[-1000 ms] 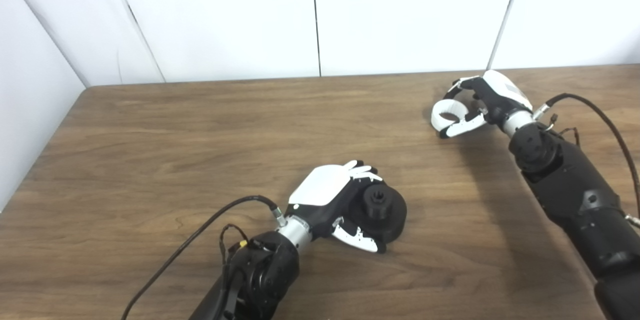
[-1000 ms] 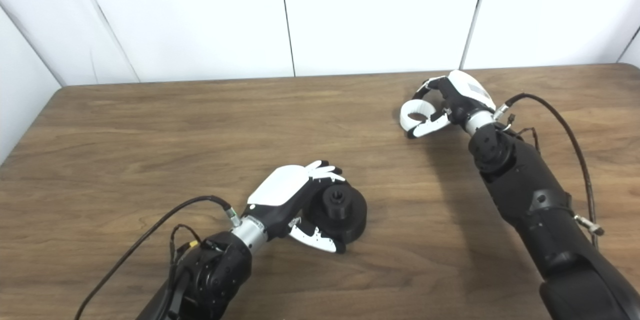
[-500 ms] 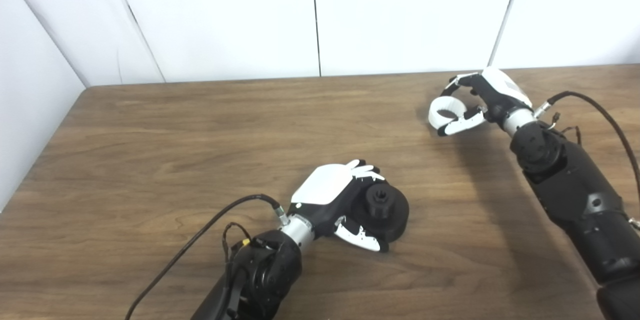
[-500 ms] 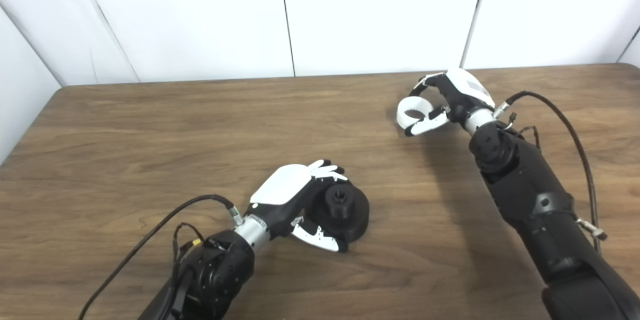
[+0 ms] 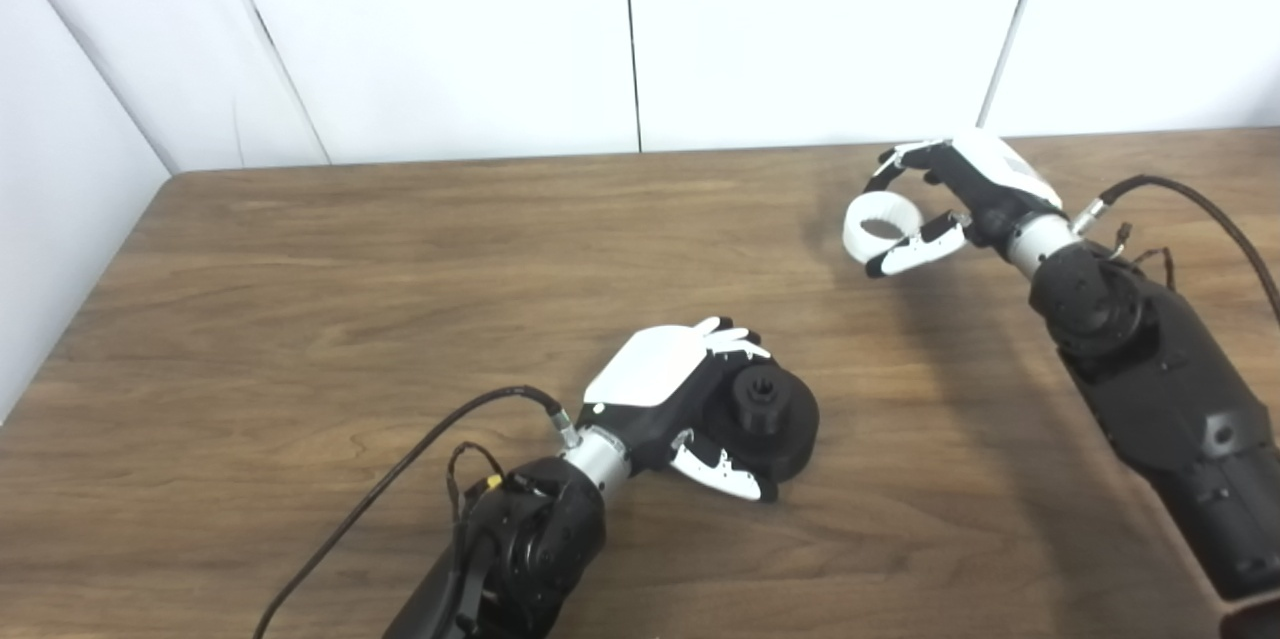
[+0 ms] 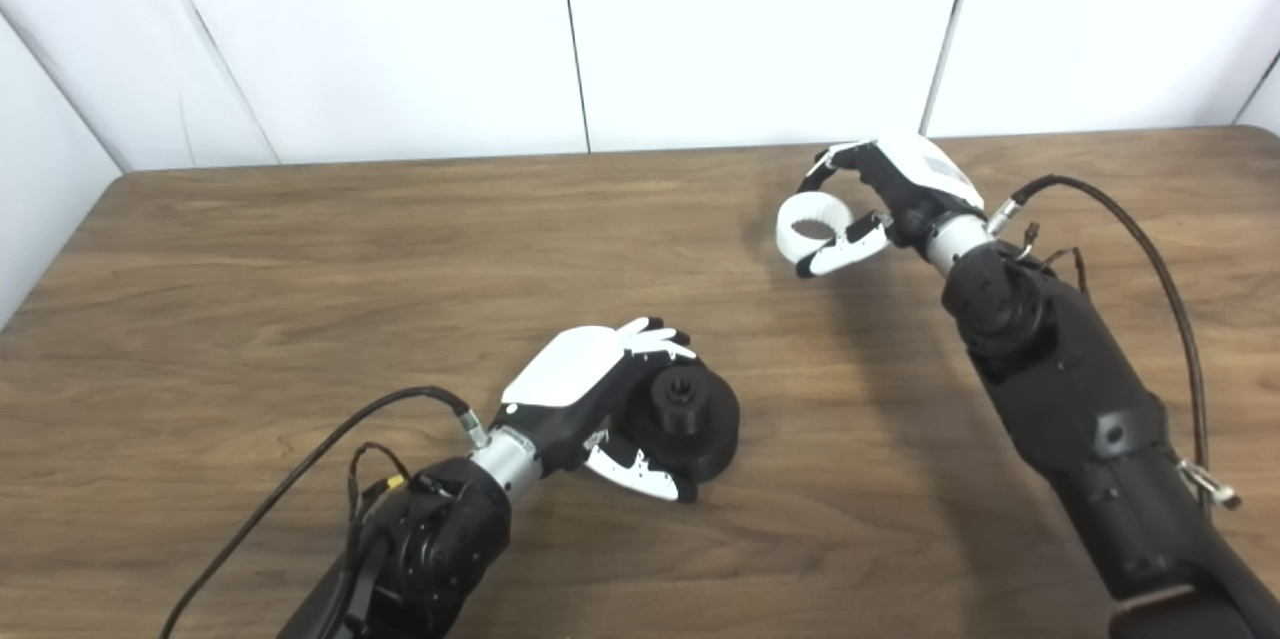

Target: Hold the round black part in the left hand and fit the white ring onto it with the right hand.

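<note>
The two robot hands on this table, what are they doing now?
The left hand grips the round black part, which rests on the wooden table. The right hand holds the white ring off to the far right, well apart from the part. The ring is not yet fitted.

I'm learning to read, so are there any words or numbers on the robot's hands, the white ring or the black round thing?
None can be read.
right hand: a small grey patch on its white back, too blurred to tell whether it holds writing.
left hand: plain.
white ring: plain.
round black part: plain.
</note>
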### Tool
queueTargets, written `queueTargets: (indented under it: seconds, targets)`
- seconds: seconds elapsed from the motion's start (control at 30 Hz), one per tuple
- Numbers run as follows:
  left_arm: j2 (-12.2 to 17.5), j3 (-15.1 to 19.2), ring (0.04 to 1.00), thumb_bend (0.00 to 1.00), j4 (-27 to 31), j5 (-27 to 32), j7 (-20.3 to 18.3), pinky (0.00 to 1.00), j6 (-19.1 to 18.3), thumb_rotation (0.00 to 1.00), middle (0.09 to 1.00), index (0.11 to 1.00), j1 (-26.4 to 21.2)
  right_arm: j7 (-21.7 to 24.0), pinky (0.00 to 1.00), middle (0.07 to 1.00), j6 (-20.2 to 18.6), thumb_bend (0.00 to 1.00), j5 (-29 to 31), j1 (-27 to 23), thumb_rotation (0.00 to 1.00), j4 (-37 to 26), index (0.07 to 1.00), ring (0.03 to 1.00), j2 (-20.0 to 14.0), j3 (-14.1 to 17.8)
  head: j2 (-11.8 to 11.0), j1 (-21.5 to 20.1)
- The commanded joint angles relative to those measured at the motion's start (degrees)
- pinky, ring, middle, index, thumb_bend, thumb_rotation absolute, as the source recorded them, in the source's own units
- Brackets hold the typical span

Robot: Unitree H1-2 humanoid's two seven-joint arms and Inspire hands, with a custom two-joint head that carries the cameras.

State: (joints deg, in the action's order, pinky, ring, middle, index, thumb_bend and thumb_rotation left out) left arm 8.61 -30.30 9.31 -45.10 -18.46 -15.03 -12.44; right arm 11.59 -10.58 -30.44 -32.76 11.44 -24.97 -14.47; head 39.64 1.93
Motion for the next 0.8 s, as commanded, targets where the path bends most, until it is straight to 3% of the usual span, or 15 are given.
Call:
queueTargets:
  seconds: [0.0, 0.5, 0.77]
  targets:
    - [0.10, -1.07, 0.972, 0.94, -2.52, 0.70, -2.97, 0.87, -1.01, 0.28, 0.909, 0.752, 0.72, 1.02, 0.84, 0.846, -0.79, 0.53, -0.30, -2.02, 0.14, -4.17, 0.488, 0.924, -0.72, 0.65, 0.03, 0.05]
    - [0.11, -0.89, 0.974, 0.94, -2.53, 0.83, -2.99, 0.88, -1.15, 0.29, 0.908, 0.753, 0.89, 7.51, 0.86, 0.846, -5.37, 0.52, -0.30, 1.46, 0.14, -20.73, 0.487, 0.930, 0.85, 0.22, 0.29, 0.11]
    - [0.04, -0.84, 0.974, 0.94, -2.54, 0.86, -3.00, 0.87, -1.27, 0.29, 0.909, 0.752, 1.02, 9.30, 0.86, 0.839, -5.50, 0.53, 0.98, 2.92, 0.14, -25.75, 0.487, 0.926, 1.99, 0.33, 0.25, 0.19]
